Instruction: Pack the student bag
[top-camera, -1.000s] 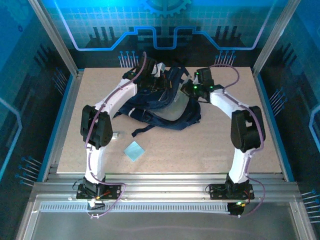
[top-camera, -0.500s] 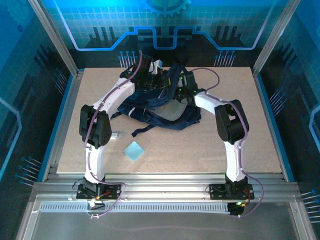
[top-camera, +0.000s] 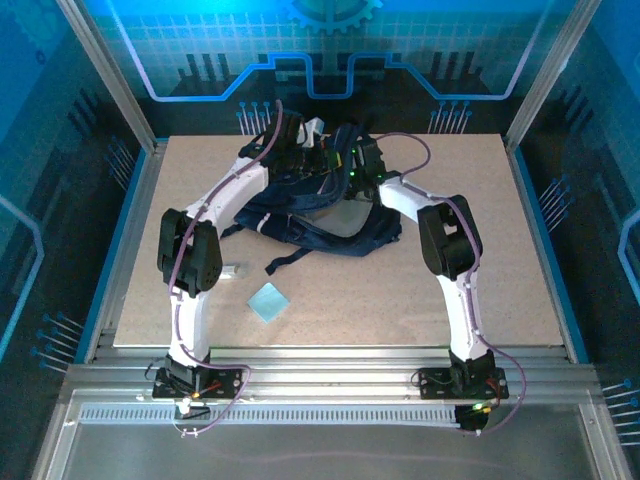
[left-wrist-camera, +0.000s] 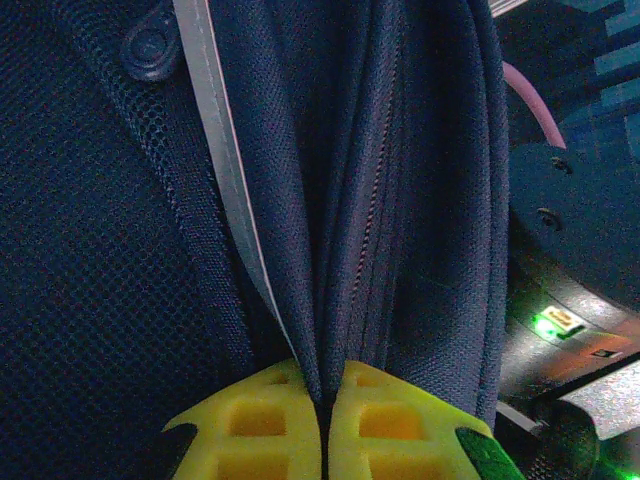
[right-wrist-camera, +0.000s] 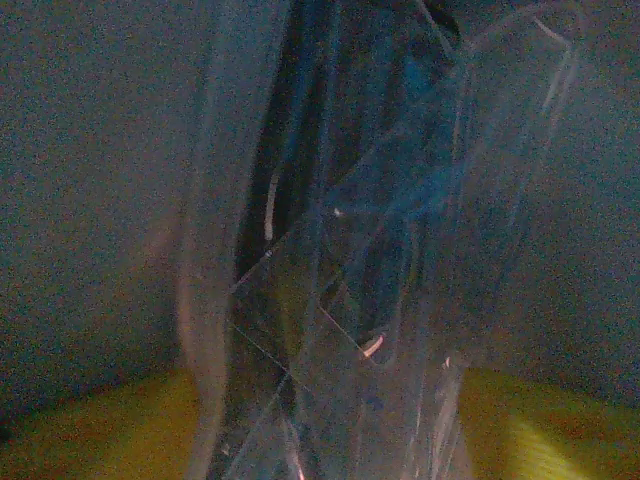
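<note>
Left gripper (left-wrist-camera: 322, 405) pinches the bag (top-camera: 365, 240); right gripper (right-wrist-camera: 320, 430) has its fingers spread apart. If the pinch slips, the bag could flop shut.

Student bag (top-camera: 340, 238) blocks rear ctr; table (top-camera: 500, 260) R side free.

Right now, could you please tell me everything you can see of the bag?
The bag is a large navy fabric backpack, lying slumped and crumpled on the far middle of the table. It has a light grey patch, a grey stripe, a mesh panel, a zip and dark straps trailing toward the near side. The left fingers are shut on a fold of fabric beside the zip.
</note>
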